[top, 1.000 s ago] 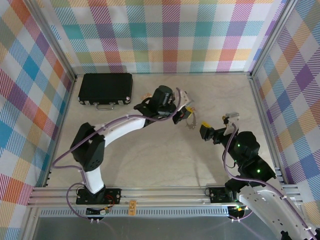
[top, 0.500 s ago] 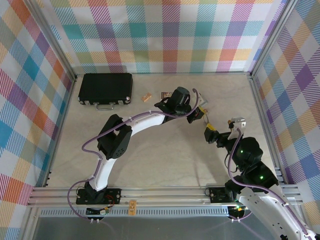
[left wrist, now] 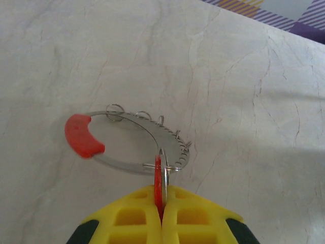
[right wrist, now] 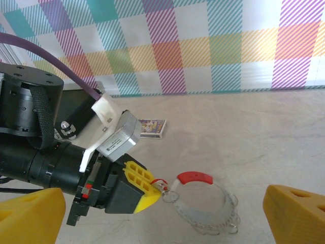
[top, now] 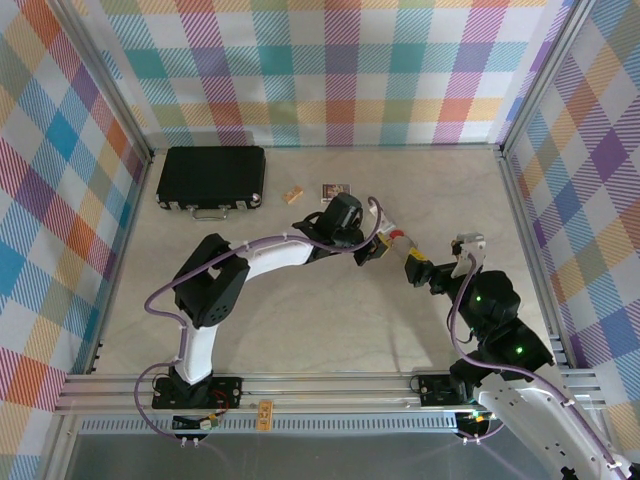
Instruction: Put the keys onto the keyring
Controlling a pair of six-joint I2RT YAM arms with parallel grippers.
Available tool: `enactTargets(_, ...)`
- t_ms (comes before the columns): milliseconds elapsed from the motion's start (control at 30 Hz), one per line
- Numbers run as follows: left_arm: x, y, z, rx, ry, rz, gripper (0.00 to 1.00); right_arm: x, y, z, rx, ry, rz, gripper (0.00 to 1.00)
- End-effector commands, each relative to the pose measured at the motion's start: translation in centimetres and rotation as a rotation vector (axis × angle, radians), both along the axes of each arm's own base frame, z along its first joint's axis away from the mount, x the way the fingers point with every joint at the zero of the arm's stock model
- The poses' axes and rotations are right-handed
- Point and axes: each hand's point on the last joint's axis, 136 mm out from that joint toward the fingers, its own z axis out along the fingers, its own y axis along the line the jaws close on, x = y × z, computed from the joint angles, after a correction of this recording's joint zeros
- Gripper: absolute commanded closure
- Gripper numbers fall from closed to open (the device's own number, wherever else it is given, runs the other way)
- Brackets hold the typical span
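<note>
ITEM 1: L gripper [left wrist: 161, 199], yellow fingertips on black body. Jaws fully closed, pinching item 2 between the pads. Sits mid-table, right of centre in the top view, reaching towards the R arm.

ITEM 2: keys [left wrist: 158, 175], a tiny red-headed piece w/ thin metal end, seen edge-on in L wrist cam. Red head clamped in L gripper, metal end against the near rim of item 3. The two are linked.

ITEM 3: keyring [left wrist: 129, 116], thin grey metal ring, several small wire loops spaced along one side of the rim. Red arc-shaped sleeve [left wrist: 82, 136] on the side away from the loops. Hangs from item 2 just below the L fingertips, between the two grippers.

ITEM 4: R gripper [top: 418, 268], same yellow-tipped type. Jaws spread wide, nothing held. In R wrist cam its fingers [right wrist: 297, 213] stand either side of the ring w/o touching it. Near L gripper, facing it.

ITEM 5: table [top: 300, 320], pale beige, marbled surface.

ITEM 6: black rectangular case [top: 211, 178], w/ handle, far-left corner, well apart from the arms.

ITEM 7: small tan block [top: 291, 195], far side, just right of the case.

ITEM 8: small printed card [top: 335, 190], beside the block, behind the L wrist.
</note>
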Motion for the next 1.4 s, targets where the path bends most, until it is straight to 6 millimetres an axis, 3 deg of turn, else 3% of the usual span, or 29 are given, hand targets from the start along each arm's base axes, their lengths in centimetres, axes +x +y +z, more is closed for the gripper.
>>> enactTargets(0, 0.5, 1.3, 1.3, 0.008, -0.064, 0.016, 1.00, 0.2, 0.4, -0.1, 0.012, -0.005, 0.013, 0.01)
enactTargets(667, 0.7, 9.4, -6.3, 0.311, -0.029, 0.146, 1.00, 0.3, 1.2, -0.3, 0.013, 0.001, 0.053, 0.01)
enactTargets(1367, 0.8, 14.4, -9.0, 0.528, -0.007, 0.227, 1.00, 0.2, 1.5, -0.4, 0.018, 0.004, 0.066, 0.01)
